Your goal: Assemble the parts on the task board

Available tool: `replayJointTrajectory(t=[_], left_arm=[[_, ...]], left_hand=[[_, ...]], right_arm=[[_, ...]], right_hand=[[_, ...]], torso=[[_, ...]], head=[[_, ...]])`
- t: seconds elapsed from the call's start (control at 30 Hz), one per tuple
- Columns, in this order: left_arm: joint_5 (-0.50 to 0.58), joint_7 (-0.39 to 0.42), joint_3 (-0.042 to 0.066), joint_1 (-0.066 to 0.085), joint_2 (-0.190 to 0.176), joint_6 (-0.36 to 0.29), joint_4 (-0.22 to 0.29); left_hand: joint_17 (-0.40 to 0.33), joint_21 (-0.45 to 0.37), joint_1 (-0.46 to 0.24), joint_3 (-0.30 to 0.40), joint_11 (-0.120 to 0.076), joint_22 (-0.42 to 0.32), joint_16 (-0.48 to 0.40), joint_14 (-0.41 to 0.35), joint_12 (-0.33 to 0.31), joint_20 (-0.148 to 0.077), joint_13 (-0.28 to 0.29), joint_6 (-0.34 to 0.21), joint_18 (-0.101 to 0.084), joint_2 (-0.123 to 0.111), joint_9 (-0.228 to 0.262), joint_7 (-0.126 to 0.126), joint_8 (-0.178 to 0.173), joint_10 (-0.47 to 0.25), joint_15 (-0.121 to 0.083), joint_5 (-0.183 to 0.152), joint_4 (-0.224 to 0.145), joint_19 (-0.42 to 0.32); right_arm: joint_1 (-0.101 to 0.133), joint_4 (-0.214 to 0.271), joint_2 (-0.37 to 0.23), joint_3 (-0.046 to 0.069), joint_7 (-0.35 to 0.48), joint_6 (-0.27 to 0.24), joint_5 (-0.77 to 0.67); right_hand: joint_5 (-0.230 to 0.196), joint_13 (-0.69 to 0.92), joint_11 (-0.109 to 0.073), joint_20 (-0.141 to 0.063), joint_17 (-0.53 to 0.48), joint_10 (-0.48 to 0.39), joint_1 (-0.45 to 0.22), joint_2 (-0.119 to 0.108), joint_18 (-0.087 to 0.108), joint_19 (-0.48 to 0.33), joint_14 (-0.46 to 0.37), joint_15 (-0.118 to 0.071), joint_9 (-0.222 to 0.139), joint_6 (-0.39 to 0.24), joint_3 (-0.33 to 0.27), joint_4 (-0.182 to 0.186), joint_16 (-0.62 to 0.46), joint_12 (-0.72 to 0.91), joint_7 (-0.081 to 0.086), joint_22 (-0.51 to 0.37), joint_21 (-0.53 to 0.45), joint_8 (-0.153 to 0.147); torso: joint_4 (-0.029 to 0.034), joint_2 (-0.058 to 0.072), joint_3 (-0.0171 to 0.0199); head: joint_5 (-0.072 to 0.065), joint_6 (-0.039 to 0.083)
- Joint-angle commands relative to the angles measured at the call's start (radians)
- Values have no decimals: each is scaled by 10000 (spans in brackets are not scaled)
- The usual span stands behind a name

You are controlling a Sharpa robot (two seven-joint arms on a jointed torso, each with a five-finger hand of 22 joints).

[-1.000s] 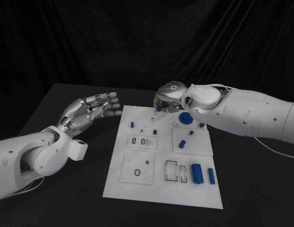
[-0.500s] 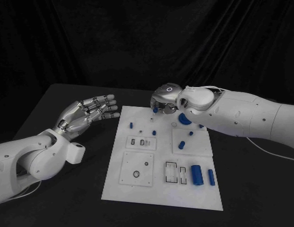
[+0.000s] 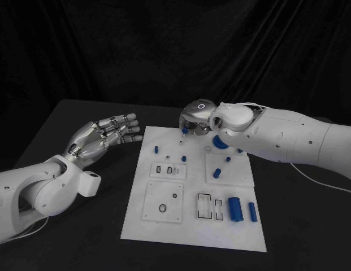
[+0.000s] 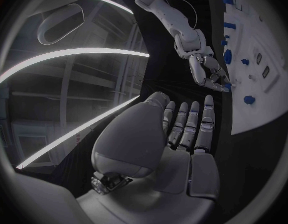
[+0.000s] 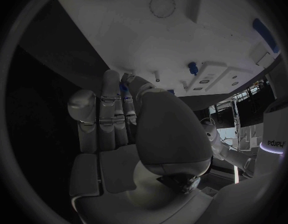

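The white task board (image 3: 232, 234) lies in the middle of the black table. My right hand (image 3: 196, 118) hovers over the board's far edge and pinches a small blue part (image 3: 185, 130) between thumb and fingers; the same part (image 4: 226, 85) shows in the left wrist view, and a bit of blue (image 5: 123, 87) shows at the fingertips in the right wrist view. My left hand (image 3: 104, 135) hangs beside the board's far left corner, fingers apart, palm bare (image 4: 144, 134). A blue disc (image 3: 221, 141), short pegs (image 3: 157, 149) (image 3: 217, 171) and two cylinders (image 3: 235, 208) sit on the board.
Rectangular and round recesses (image 3: 166, 206) mark the board's near half. Black table (image 3: 69, 113) stretches to either side of the board, with a dark curtain behind. My right forearm (image 3: 289, 138) reaches over the board's far right corner.
My right hand has edged slightly left with the small blue part still pinched. My left arm has sunk a little; its hand stays spread.
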Motion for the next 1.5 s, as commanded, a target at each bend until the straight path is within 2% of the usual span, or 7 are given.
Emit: replayJointTrajectory(t=[0.03,0.43,0.77,1.13,1.33,1.43,1.5], left_arm=[[-20,432,8,20,37,223,-16],[-20,390,8,19,67,305,-84],[-20,356,8,18,74,328,-113],[-20,320,8,18,98,373,-140],[-20,303,8,17,116,398,-161],[-20,288,8,17,126,413,-175],[-20,270,8,17,134,422,-184]], left_hand=[[8,-47,53,69,-14,-11,-43,-43,43,5,11,-38,-33,-50,0,7,-14,-80,4,-53,8,-59],[11,-59,66,115,-20,-16,-39,-72,40,14,9,-33,-29,-31,1,23,-12,-128,9,-66,-6,-58],[13,-66,78,152,-24,-19,-34,-87,41,18,8,-27,-25,-10,3,31,-9,-154,10,-74,-18,-56],[14,-68,83,165,-26,-20,-32,-91,42,20,9,-23,-23,-4,4,33,-8,-162,10,-77,-23,-56],[15,-72,92,187,-29,-22,-30,-100,42,22,8,-39,-21,3,3,37,-10,-179,10,-84,-33,-55],[15,-72,92,187,-29,-22,-30,-100,42,22,8,-39,-21,3,3,37,-10,-179,10,-84,-33,-55],[15,-72,92,187,-29,-22,-30,-100,42,22,8,-39,-21,3,3,37,-10,-179,10,-84,-33,-55]], right_arm=[[-119,9,23,-42,31,275,-31],[-139,156,-84,-42,9,240,-31],[-145,297,-191,-42,40,-24,-31],[-148,437,-229,-42,63,-73,-31],[-154,452,-234,-42,56,-8,-31],[-158,460,-234,-43,46,50,-31],[-160,468,-234,-43,-24,161,-31]], right_hand=[[-28,7,-1,7,10,-73,-69,-29,-120,-78,-104,29,841,71,72,-20,-9,-51,140,-50,-61,-69],[-62,23,-7,22,6,-87,-62,-25,-88,-201,-198,42,857,50,119,-25,-46,-67,131,-184,-197,-99],[-64,26,-10,23,6,-82,-55,-24,-88,-207,-204,41,863,60,126,-31,-48,-65,130,-184,-202,-96],[-76,27,10,29,8,-123,-47,-65,-83,-237,-237,47,868,12,140,-49,-59,-85,153,-185,-226,-133],[-80,22,34,43,9,-205,-55,-80,-74,-289,-275,65,868,-57,166,-45,-73,-108,153,-226,-281,-182],[-85,16,56,60,12,-323,-63,-98,-67,-341,-319,87,866,-135,195,-42,-86,-118,133,-257,-334,-237],[-85,5,107,85,14,-512,-96,-149,-60,-401,-367,122,842,-306,214,-30,-100,-129,43,-297,-397,-345]], torso=[[5,-1,-10],[13,-7,-22],[0,-18,-30],[-16,-29,-13],[-3,-22,-13],[-3,-21,-15],[1,-23,-20]], head=[[16,-19],[16,-4],[27,27],[19,-26],[-9,-50],[-13,-59],[-19,-71]])
